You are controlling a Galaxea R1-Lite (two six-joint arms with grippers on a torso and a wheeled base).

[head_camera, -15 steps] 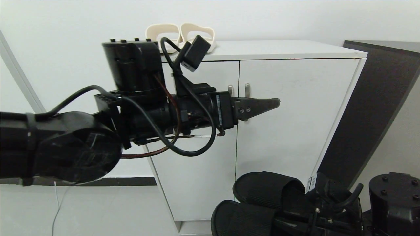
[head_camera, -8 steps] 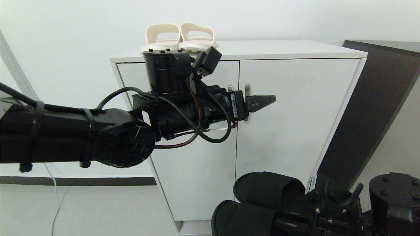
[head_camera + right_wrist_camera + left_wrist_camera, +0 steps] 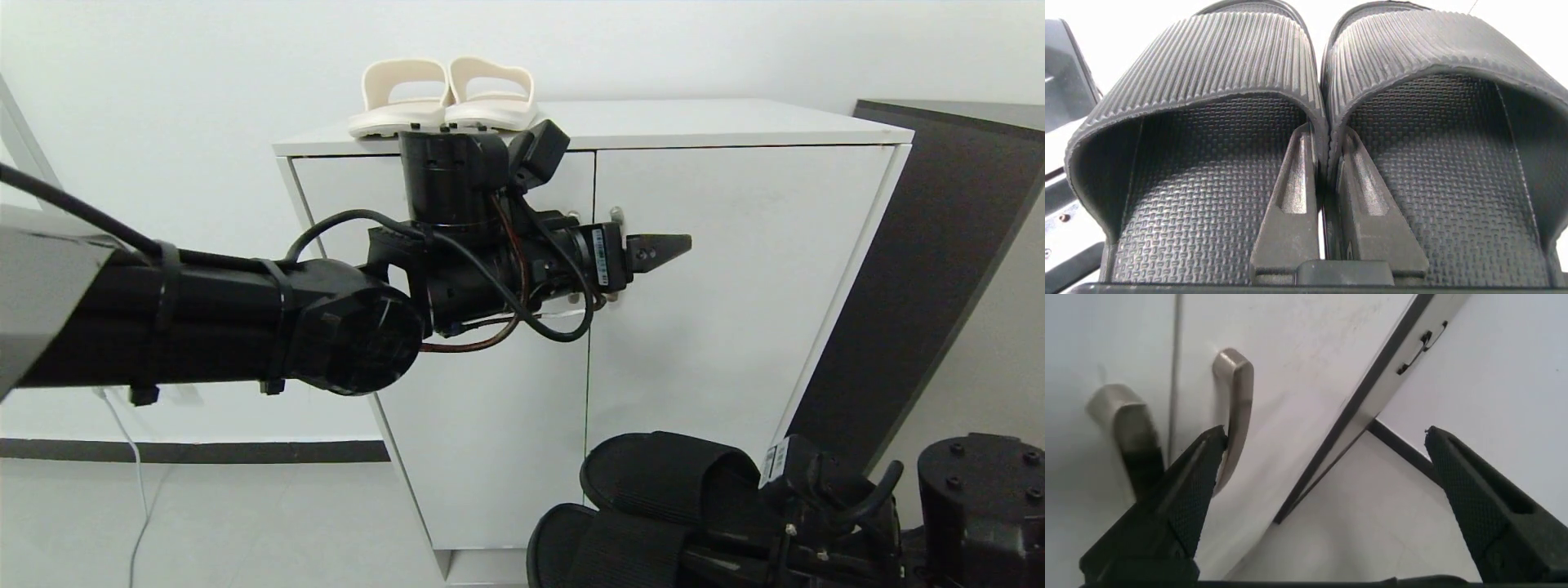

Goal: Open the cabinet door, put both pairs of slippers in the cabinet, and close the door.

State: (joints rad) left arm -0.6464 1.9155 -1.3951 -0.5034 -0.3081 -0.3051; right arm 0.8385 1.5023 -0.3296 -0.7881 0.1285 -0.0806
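The white cabinet (image 3: 735,286) has both doors shut, with two metal handles (image 3: 615,216) beside the centre seam. A cream pair of slippers (image 3: 445,94) rests on its top at the left. My left gripper (image 3: 663,245) hovers in front of the right door, level with the handles. In the left wrist view it (image 3: 1324,433) is open, one fingertip (image 3: 1212,449) close beside a handle (image 3: 1234,392). Low at the right, a black pair of slippers (image 3: 653,482) is held side by side. My right gripper (image 3: 1323,143) is shut on their touching inner sides (image 3: 1327,98).
A dark panel (image 3: 939,245) leans against the cabinet's right side. A white wall (image 3: 163,122) stands behind and to the left, with a dark skirting strip (image 3: 245,451) and a thin cable (image 3: 139,506) hanging near the floor.
My left arm has stretched forward toward the cabinet, bringing its gripper closer to the door handles. The right arm and the black slippers have stayed put.
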